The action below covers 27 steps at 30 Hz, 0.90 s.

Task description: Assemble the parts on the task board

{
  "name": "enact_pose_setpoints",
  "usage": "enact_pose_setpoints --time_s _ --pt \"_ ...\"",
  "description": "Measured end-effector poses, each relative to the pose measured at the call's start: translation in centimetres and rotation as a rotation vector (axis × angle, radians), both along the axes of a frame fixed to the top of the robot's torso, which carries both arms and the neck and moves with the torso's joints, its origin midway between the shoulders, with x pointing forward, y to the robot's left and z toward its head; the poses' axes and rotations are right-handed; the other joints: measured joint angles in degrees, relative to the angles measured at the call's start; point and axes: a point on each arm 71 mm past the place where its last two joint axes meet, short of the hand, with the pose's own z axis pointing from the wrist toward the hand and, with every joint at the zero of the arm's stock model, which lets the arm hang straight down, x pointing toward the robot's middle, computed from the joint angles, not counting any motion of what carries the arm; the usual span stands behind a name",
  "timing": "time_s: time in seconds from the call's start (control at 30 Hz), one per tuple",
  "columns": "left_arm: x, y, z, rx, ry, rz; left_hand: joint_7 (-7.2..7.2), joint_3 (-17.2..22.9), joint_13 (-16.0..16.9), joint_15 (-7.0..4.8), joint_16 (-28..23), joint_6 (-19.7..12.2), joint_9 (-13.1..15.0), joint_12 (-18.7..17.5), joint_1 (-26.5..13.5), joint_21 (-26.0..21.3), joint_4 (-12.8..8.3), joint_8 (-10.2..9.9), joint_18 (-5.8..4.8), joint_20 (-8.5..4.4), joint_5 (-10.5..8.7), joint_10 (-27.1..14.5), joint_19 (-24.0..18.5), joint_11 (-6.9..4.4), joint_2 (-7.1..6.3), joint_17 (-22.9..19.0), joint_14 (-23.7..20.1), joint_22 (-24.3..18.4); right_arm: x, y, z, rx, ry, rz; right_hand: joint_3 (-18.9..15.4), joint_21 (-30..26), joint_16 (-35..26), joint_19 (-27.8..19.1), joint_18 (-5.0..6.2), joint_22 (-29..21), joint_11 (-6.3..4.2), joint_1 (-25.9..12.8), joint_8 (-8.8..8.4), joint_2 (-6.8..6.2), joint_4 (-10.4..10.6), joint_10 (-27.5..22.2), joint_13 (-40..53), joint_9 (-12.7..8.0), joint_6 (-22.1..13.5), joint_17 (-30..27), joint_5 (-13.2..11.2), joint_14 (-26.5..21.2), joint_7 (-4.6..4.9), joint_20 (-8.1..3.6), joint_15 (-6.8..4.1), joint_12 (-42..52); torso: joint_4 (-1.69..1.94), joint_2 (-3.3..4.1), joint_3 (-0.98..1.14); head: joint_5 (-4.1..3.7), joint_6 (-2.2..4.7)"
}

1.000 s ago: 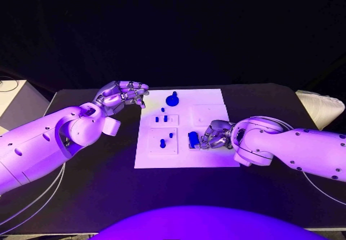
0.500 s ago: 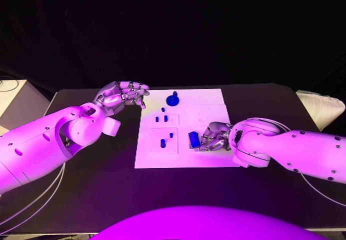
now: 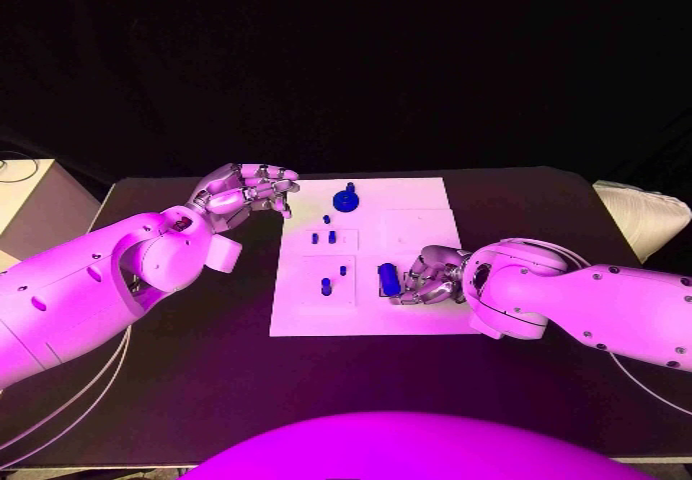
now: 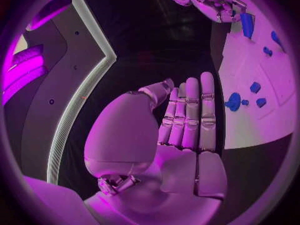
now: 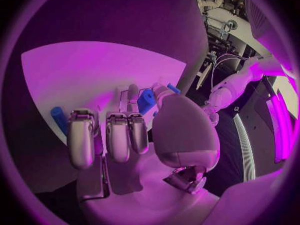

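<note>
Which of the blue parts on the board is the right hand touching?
The elongated blue part at the board's near right, against the right hand. The other parts, like the round knobbed one at the far edge, stand apart.

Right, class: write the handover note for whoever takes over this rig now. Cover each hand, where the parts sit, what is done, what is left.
Left hand: holds nothing, fingers loosely curled, raised beside the far-left corner of the task board.
Right hand: down on the board's near right part, fingers closed next to a long blue part.
Parts: a round blue piece stands at the far edge; small blue pegs stand in the middle-left plates.
Done: I cannot tell which parts are fully seated.
Left: probably placing the long blue part.
</note>
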Motion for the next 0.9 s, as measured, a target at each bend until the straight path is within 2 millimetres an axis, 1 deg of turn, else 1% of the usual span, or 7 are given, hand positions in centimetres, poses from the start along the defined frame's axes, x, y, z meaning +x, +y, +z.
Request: enact_pose_setpoints --time_s 0.47,0.57,0.6,0.63,0.7,0.83,0.9 --pt "-0.1 0.1 -0.1 0.002 0.005 -0.001 0.0 0.0 -0.01 0.0 0.0 0.0 0.0 0.0 0.0 0.0 0.0 0.0 0.0 0.0 0.0 0.0 0.0 0.0 0.0 -0.01 0.0 0.0 -0.6 -0.9 0.9 0.033 -0.019 0.001 -1.48 0.0 0.0 0.0 0.0 -0.01 -0.02 0.61 0.73 -0.94 -0.06 0.02 -0.01 0.27 0.18 0.0 -0.95 0.0 -0.18 0.0 0.0 0.0 -0.02 -0.03 0.01 -0.02 0.0" --pt "-0.1 0.1 -0.2 0.002 0.005 -0.001 0.0 0.0 -0.01 0.0 0.0 0.0 0.0 0.0 0.0 0.0 0.0 0.0 0.0 0.0 0.0 0.0 0.0 0.0 0.0 -0.01 0.0 0.0 -0.5 -1.0 1.0 0.038 -0.027 -0.004 -0.39 0.22 0.0 0.01 0.01 -0.01 -0.46 1.52 1.33 0.52 0.11 -0.04 -0.01 0.32 0.15 0.0 4.95 -0.08 -0.22 -0.44 -0.34 0.23 -0.02 -0.03 0.03 -0.02 0.0" --pt "-0.1 0.1 -0.2 0.002 0.005 -0.002 0.0 0.0 -0.01 0.0 0.0 0.0 0.0 0.0 0.0 0.0 0.0 0.0 0.0 0.0 0.0 0.0 0.0 0.0 0.0 -0.01 0.0 0.0 -0.5 -1.0 1.0 0.039 -0.03 -0.004 1.23 0.22 0.0 0.01 0.0 -0.01 -0.59 1.31 1.68 1.03 0.04 0.08 -0.01 0.4 -0.14 0.0 12.03 0.0 -0.51 -0.43 -0.42 0.23 -0.02 -0.03 0.03 -0.04 0.0" --pt "-0.1 0.1 -0.2 0.002 0.006 -0.002 0.0 0.0 -0.01 0.0 0.0 0.0 0.0 0.0 0.0 0.0 0.0 0.0 0.0 0.0 0.0 0.0 0.0 0.0 0.0 -0.01 0.0 0.0 -0.5 -1.1 1.0 0.041 -0.032 -0.005 2.3 0.22 0.0 0.01 0.0 -0.02 -0.78 1.37 2.02 1.07 0.0 0.05 -0.01 0.5 -0.2 0.0 15.71 0.0 -0.64 -0.43 -0.43 0.23 -0.02 -0.03 0.03 -0.08 0.0" --pt "-0.1 0.1 -0.2 0.003 0.006 -0.002 0.0 0.0 -0.01 0.0 0.0 0.0 0.0 0.0 0.0 0.0 0.0 0.0 0.0 0.0 0.0 0.0 0.0 0.0 0.0 -0.01 0.0 0.01 -0.4 -1.1 1.0 0.043 -0.037 -0.006 4.28 0.22 0.0 0.01 0.0 -0.02 -0.87 1.37 2.58 1.07 -0.06 -0.05 -0.01 0.67 -0.05 0.0 19.44 -0.2 -0.79 -0.84 -0.63 0.23 -0.01 -0.03 0.03 -0.13 0.0" --pt "-0.1 0.1 -0.2 0.003 0.007 -0.003 0.0 0.0 0.05 0.0 0.0 0.0 0.0 0.0 0.0 0.0 0.0 0.0 0.0 0.0 0.0 0.0 0.0 0.0 0.0 0.07 0.0 0.1 -0.3 -1.0 1.1 0.046 -0.044 -0.006 6.01 0.22 0.0 0.01 0.0 -0.02 -0.87 1.37 2.93 1.07 -0.22 -0.05 -0.01 0.85 -0.05 0.0 19.96 0.0 -0.79 -0.84 -0.83 0.23 0.0 -0.03 0.02 -0.15 0.0" --pt "-0.1 0.1 -0.2 0.003 0.007 -0.003 0.0 0.0 0.05 0.0 0.0 0.0 0.0 0.0 0.0 0.0 0.0 0.0 0.0 0.0 0.0 0.0 0.0 0.0 0.0 0.07 0.0 0.1 -0.2 -0.9 1.0 0.046 -0.047 -0.007 7.26 0.22 0.0 0.01 0.0 -0.02 -0.87 1.37 3.59 1.07 -0.23 -0.05 -0.01 1.06 -0.25 0.0 17.49 0.0 -1.0 -0.84 -0.83 0.45 0.01 -0.03 0.02 -0.2 0.0"
